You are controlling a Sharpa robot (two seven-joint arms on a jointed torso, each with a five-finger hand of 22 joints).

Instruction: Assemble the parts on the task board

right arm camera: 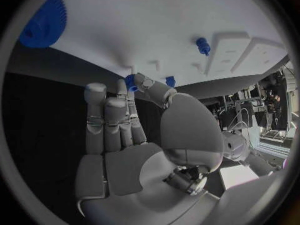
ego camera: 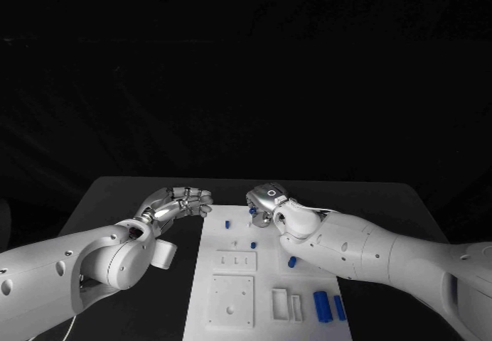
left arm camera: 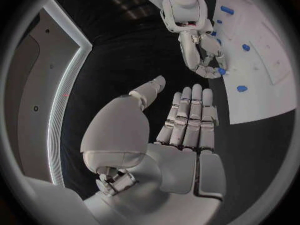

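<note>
The right hand [ego camera: 269, 202] pinched a small blue part [right arm camera: 130, 81] at the task board's [ego camera: 269, 302] twelve-o'clock edge while the left hand [ego camera: 180, 202] hung apart and empty; a shallow fingertip grip risked dropping it.

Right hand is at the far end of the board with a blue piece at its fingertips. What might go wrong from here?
The right hand seems to pinch a small blue part only at its fingertips, near the task board's edge; it may slip onto the table. The left hand hovers open close by, so the hands might collide.

You've got a matt white plastic task board [ego camera: 269, 284] on a matt black counter [ego camera: 123, 195], smooth blue plastic parts [ego camera: 321, 305], and each robot hand [ego camera: 183, 203] shows glossy silver metal.
</note>
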